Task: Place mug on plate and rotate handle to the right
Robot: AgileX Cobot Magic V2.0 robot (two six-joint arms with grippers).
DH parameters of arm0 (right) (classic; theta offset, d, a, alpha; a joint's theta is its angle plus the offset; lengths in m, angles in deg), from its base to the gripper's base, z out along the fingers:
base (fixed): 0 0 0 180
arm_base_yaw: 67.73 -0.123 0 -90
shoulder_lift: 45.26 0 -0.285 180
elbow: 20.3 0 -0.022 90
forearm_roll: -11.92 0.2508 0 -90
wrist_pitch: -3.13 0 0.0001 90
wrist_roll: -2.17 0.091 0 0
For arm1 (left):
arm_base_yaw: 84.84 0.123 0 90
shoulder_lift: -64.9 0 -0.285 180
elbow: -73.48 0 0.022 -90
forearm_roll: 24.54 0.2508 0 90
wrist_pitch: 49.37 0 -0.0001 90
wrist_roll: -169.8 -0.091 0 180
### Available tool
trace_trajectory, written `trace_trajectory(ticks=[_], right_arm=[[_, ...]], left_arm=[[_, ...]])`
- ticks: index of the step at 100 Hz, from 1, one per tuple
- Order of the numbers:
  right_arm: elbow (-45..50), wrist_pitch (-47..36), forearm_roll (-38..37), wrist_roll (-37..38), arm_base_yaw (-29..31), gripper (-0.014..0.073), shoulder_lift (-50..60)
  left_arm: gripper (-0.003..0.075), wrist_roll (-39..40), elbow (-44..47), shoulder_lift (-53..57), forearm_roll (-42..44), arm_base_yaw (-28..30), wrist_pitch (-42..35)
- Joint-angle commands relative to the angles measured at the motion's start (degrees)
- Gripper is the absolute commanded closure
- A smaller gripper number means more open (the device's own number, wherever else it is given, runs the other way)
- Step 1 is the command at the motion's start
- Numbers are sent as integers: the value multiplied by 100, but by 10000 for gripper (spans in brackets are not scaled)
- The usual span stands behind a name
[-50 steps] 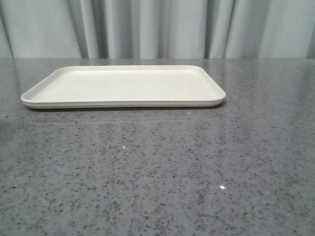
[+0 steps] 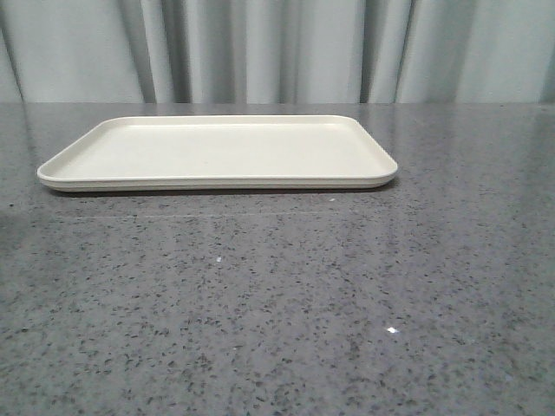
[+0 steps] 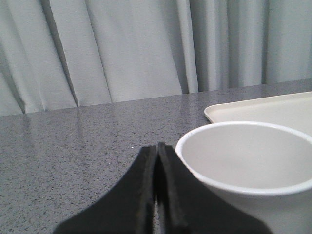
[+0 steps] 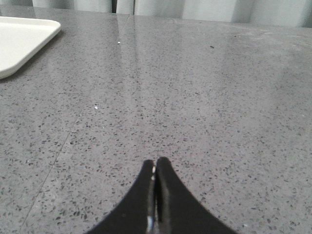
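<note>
Left claw [image 3: 157, 146] closed empty just beside mug [image 3: 253, 165] (handle unseen), right claw [image 4: 155, 161] likewise closed over bare table [image 2: 286, 303]; plate [image 2: 217, 152] toward far edge.

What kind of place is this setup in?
Probably a staged test bench, not a real kitchen: a bare speckled grey countertop, a plain pale curtain closing off the background, and only a cream plate and a white mug laid out.

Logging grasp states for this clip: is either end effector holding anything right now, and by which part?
Nothing is held. The left end effector is shut on nothing beside the mug; the right end effector is shut over bare table.
</note>
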Motion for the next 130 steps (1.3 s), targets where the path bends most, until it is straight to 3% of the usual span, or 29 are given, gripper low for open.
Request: trace_trajectory(ticks=[1,17,53,77,98,130], right_arm=[[2,-417,-71,-8,2,660,116],[-4,-806,-460,-181,2,660,116],[-4,-1361,-461,-181,2,660,116],[-222,-2505,-285,-111,2,660,116],[-1559,-709,-193,-111,2,660,-184],[-3619,1662,-193,-111,2,660,-1535]], left_arm=[[740,43,55,170,-39,16,-427],[740,43,55,170,-39,16,-427],[740,43,32,170,-39,16,-440],[740,43,-571,170,-308,16,-204],[740,43,-1735,-108,-531,16,933],[740,342,-3542,-1601,-1105,16,2940]])
